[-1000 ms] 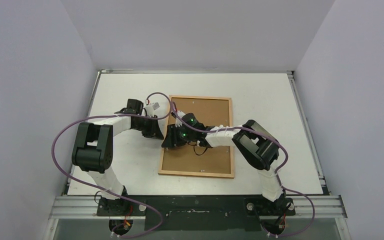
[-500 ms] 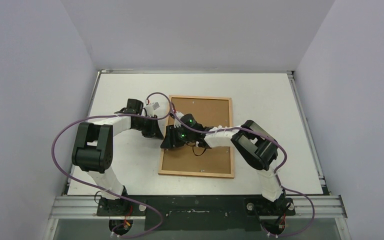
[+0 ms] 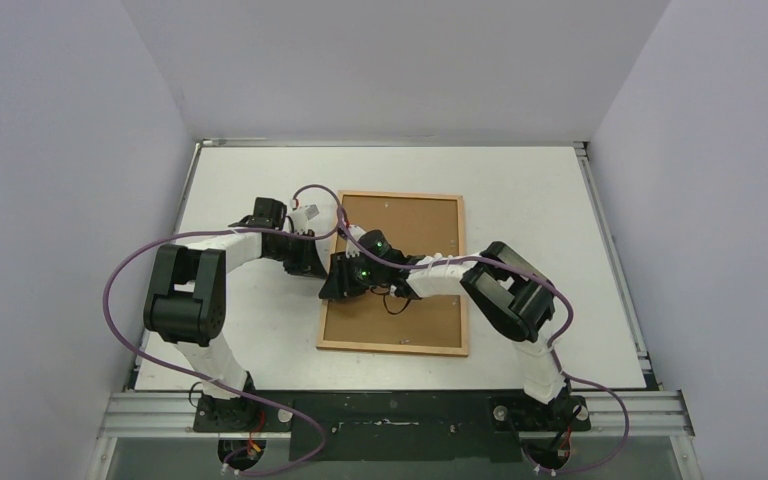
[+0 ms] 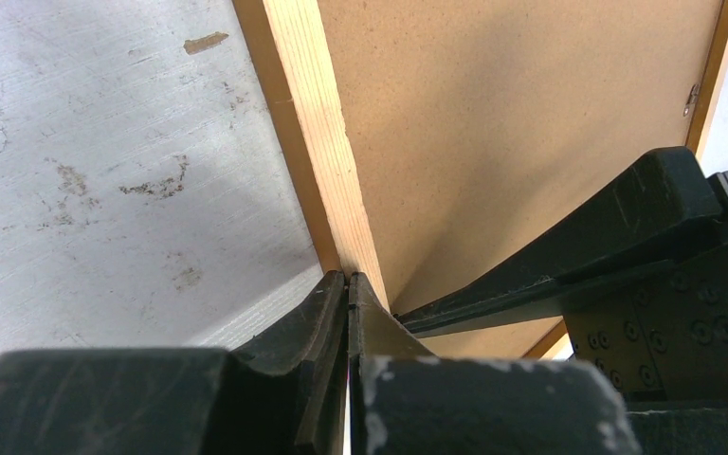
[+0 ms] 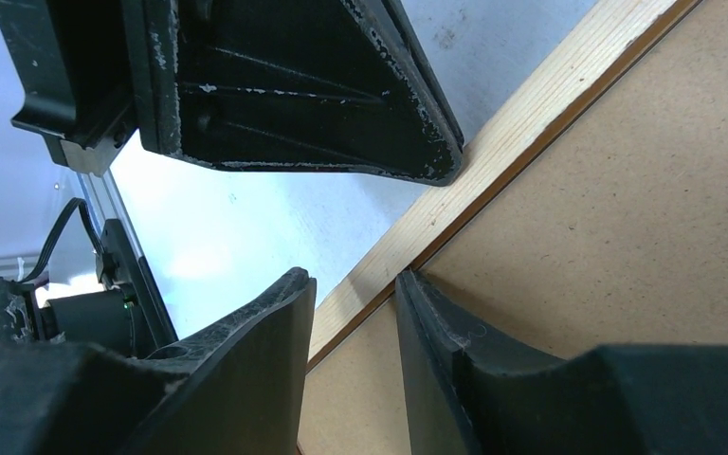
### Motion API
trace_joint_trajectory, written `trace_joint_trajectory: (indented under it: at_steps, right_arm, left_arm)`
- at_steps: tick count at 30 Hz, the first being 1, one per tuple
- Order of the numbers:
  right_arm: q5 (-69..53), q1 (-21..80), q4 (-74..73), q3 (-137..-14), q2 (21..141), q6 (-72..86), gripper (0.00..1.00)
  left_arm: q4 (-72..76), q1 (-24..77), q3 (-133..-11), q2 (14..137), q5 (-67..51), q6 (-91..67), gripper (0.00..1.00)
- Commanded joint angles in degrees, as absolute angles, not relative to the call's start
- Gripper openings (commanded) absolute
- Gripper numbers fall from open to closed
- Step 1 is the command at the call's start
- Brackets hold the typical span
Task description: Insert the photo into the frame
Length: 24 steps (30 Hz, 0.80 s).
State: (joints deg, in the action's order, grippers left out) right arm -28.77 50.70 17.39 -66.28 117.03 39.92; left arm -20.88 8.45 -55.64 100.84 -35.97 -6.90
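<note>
The frame (image 3: 392, 348), a light wooden border, lies flat on the table with a brown fibreboard backing (image 3: 415, 225) filling it. The photo is hidden. My left gripper (image 3: 313, 267) is shut, its tips (image 4: 349, 277) touching the outer side of the frame's left border (image 4: 308, 104). My right gripper (image 3: 333, 289) is beside it over the same border. Its jaws (image 5: 355, 277) stand open, one finger over the table outside the border (image 5: 531, 104) and the other at the edge of the backing (image 5: 626, 218). Nothing is gripped between them.
The white table (image 3: 520, 200) has metal rails along its edges and grey walls on three sides. Only the right arm crosses over the frame; the left arm ends at its left border, with the left gripper's fingers (image 5: 322, 104) close above the right one. A small metal clip (image 4: 692, 98) sits on the far border.
The right gripper has crept slightly left along the frame's left border and its jaws have narrowed a little. The left arm has stayed put.
</note>
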Motion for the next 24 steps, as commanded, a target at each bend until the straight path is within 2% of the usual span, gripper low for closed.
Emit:
trace_joint_trajectory:
  at_steps: [1, 12, 24]
  right_arm:
    - [-33.0, 52.2, 20.4, -65.8, 116.4, 40.9, 0.37]
    - [-31.0, 49.1, 20.2, -66.6, 110.4, 40.0, 0.36]
    - [-30.7, 47.5, 19.9, -63.7, 112.9, 39.4, 0.36]
  left_arm:
    - [-18.7, 8.6, -56.6, 100.7, -34.3, -6.4, 0.0]
    - [-19.1, 8.5, -56.3, 99.9, -34.1, -5.8, 0.0]
    - [-19.1, 8.4, -56.4, 100.2, -34.2, -5.9, 0.0]
